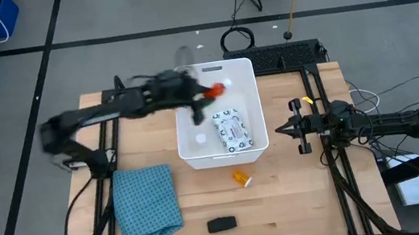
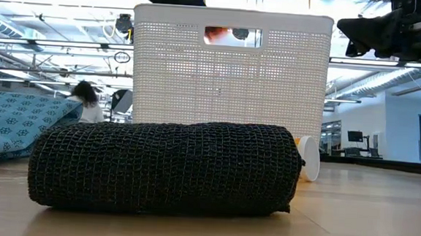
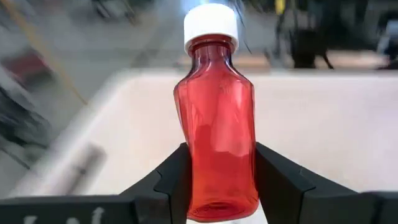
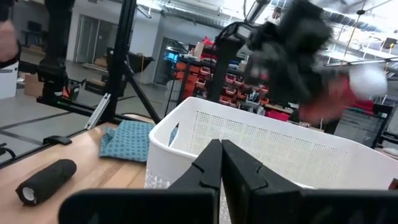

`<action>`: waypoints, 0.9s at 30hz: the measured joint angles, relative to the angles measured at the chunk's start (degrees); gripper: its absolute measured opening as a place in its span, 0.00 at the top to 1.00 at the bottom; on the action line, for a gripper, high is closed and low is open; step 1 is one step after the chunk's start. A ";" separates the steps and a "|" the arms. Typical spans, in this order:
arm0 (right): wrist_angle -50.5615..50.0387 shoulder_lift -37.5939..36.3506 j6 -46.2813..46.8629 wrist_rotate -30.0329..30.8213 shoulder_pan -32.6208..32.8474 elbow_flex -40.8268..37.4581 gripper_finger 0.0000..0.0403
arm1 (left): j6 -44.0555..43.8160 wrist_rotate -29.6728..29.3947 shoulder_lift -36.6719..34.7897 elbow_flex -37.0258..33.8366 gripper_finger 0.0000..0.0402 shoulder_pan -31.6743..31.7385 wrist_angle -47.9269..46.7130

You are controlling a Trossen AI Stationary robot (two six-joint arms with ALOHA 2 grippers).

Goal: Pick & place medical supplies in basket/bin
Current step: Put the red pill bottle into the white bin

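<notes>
My left gripper (image 1: pixel 205 95) hangs over the far part of the white basket (image 1: pixel 181 129), shut on a red see-through bottle with a white cap (image 3: pixel 217 118). A flat white printed packet (image 1: pixel 233 129) lies inside the basket. An orange pill bottle (image 1: pixel 241 178) lies on its side on the table just in front of the basket. A black oblong piece (image 1: pixel 222 224) lies near the front edge. My right gripper (image 1: pixel 280 131) is shut and holds nothing, in the air to the right of the basket. My left gripper pinches the red bottle's lower body (image 3: pixel 193 180), near its base, between its two fingers (image 3: pixel 171 180). The bottle points along the fingers, cap end away from the wrist. It is lifted clear above the basket's inside, slanting from the table's left.
A blue checked cloth (image 1: pixel 149 202) lies crumpled at the front left of the table. In the low view the black piece (image 2: pixel 163 166) fills the foreground before the basket's perforated wall (image 2: pixel 227 82). Bare table lies to the right of the black piece.
</notes>
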 joint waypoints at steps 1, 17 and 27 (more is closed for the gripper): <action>-0.08 0.00 -0.04 0.00 0.00 0.00 1.00 | -0.88 1.80 3.36 1.96 0.63 0.23 -1.22; -3.98 0.02 3.70 -0.12 0.00 0.00 1.00 | -5.84 0.03 22.21 5.96 0.63 -0.06 -8.87; -2.92 0.01 5.86 -0.17 0.02 0.00 1.00 | -6.32 -2.19 23.26 1.68 0.63 0.18 -5.90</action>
